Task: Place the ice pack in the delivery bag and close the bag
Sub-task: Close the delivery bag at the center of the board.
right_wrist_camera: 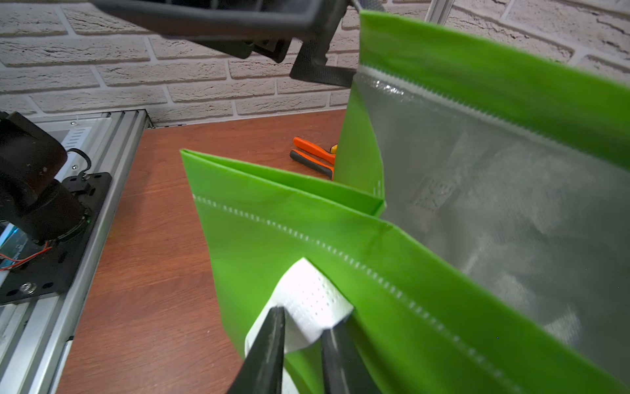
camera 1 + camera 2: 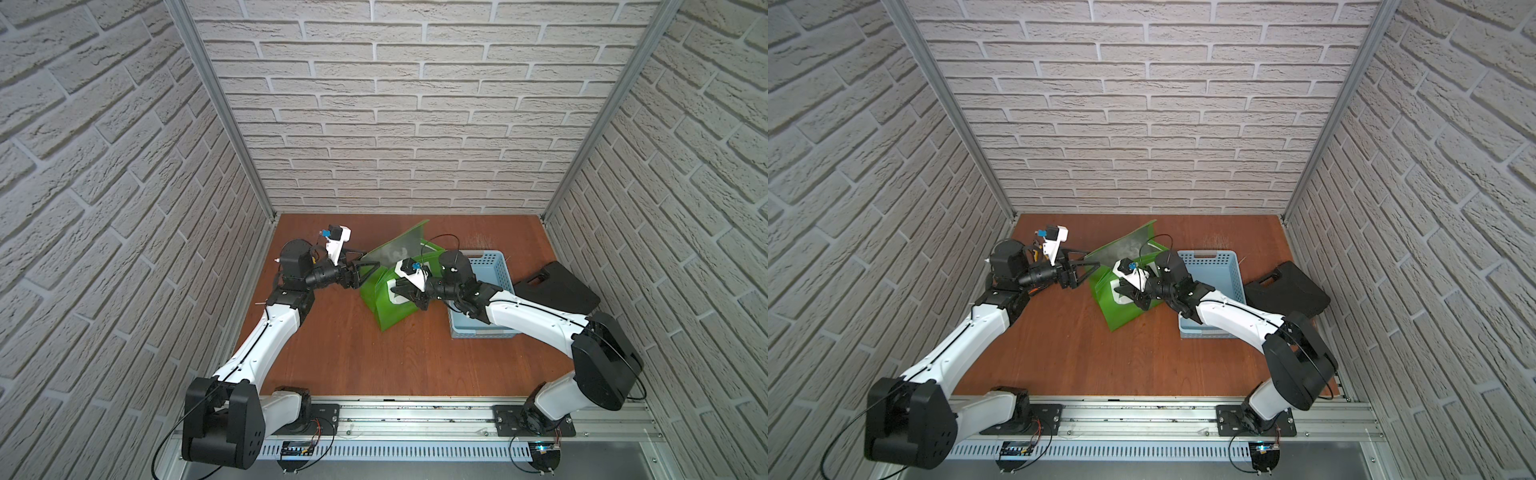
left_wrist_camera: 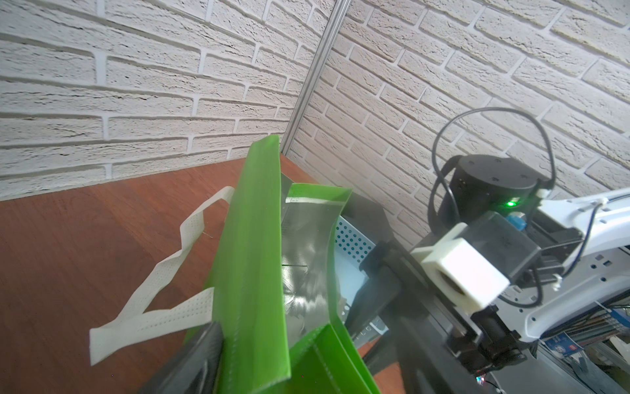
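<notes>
Right wrist view gives me the clearest look at my right gripper [image 1: 303, 322]. Its two fingers are pinched close together on the white strap [image 1: 306, 296] sewn to the near side of the delivery bag [image 1: 306, 232], and the strap fills the narrow gap between them. Past that side I see the silver lining [image 1: 494, 204] of the far wall, so the mouth is open. A pair of orange-handled pliers [image 1: 313, 157] lies on the table [image 1: 153, 238] beyond the bag.

In both top views the bag [image 2: 386, 303] [image 2: 1117, 311] stands near the middle of the table, between my two arms and just beside the light blue basket [image 2: 486, 266] on the right arm's side. A black case [image 2: 557, 286] lies past the basket, near the right wall.

My left gripper [image 2: 365, 270] reaches in from the other side with its jaws spread wide. In the left wrist view the tall green wall runs up between them, with one finger [image 3: 201, 358] close against its outer face. I cannot tell whether that finger presses on the fabric. The second strap [image 3: 153, 290] hangs loose outside that wall, over the table.
</notes>
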`<state>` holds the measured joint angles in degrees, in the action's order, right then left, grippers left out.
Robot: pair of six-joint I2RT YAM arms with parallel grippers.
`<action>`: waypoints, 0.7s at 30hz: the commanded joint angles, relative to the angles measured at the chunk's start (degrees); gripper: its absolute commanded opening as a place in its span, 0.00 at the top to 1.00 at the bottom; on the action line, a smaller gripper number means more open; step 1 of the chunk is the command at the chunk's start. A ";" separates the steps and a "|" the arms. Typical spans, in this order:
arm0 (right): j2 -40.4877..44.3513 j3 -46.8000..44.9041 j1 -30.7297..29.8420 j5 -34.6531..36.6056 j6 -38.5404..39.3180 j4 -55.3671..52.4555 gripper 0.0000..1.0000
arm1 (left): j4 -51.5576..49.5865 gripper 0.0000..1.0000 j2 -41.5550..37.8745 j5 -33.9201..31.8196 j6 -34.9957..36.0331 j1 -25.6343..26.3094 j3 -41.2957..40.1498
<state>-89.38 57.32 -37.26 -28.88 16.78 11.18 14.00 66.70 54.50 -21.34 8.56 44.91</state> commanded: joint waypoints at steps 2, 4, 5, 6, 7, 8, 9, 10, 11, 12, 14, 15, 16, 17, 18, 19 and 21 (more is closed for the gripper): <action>-2.20 2.80 -0.30 1.41 2.84 2.51 0.75 | -2.35 0.13 -1.76 0.11 2.13 0.33 -0.65; -3.18 3.69 -0.30 2.07 3.43 2.18 0.76 | -3.54 0.12 -1.89 -0.72 2.90 0.28 -0.65; -3.56 4.00 -0.28 2.24 3.70 2.20 0.76 | -4.15 0.12 -1.89 -1.23 3.34 0.37 -0.70; -3.96 4.39 -0.27 2.25 3.91 2.18 0.76 | -4.86 0.12 -1.70 -1.79 3.86 0.52 -0.54; -4.28 4.77 -0.27 2.34 3.98 2.25 0.76 | -5.55 0.11 -1.60 -2.63 4.37 0.54 -0.50; -4.54 5.09 -0.27 2.19 4.14 2.29 0.76 | -5.89 0.12 -1.36 -3.05 4.65 0.64 -0.39; -4.86 5.39 -0.27 2.03 4.21 2.36 0.76 | -6.21 0.12 -1.09 -3.52 4.98 0.84 -0.31; -5.16 5.81 -0.27 1.92 4.25 2.36 0.76 | -6.51 0.12 -0.84 -4.05 5.30 1.00 -0.03; -5.42 6.06 -0.32 1.65 4.25 2.36 0.76 | -6.95 0.12 -0.52 -4.58 5.60 1.38 0.16; -5.74 6.41 -0.27 1.55 4.37 2.31 0.76 | -7.67 0.13 -0.15 -5.19 6.31 1.90 0.58; -6.36 7.13 -0.27 1.41 4.44 2.18 0.76 | -9.07 0.14 0.75 -6.12 7.53 3.01 1.37; -6.71 7.58 -0.28 1.59 4.67 2.03 0.76 | -9.72 0.15 1.20 -6.76 8.16 3.49 1.79; -7.01 8.08 -0.27 1.77 4.87 1.68 0.76 | -10.19 0.16 1.55 -7.30 8.57 3.94 2.11; -7.27 8.52 -0.27 1.90 5.00 1.53 0.76 | -10.52 0.18 1.76 -7.78 8.88 4.10 2.25; -7.51 8.96 -0.27 1.96 5.07 1.33 0.76 | -11.09 0.19 2.02 -8.72 9.32 4.42 2.48; -7.71 9.25 -0.27 2.01 5.09 1.30 0.76 | -11.60 0.22 2.01 -9.87 9.75 4.64 2.66; -7.98 9.80 -0.30 2.11 5.17 1.32 0.76 | -12.54 0.31 2.13 -11.28 10.75 4.95 3.15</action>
<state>-97.10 65.06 -37.23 -26.74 21.08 10.90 2.81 68.66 45.80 -13.17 12.93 45.93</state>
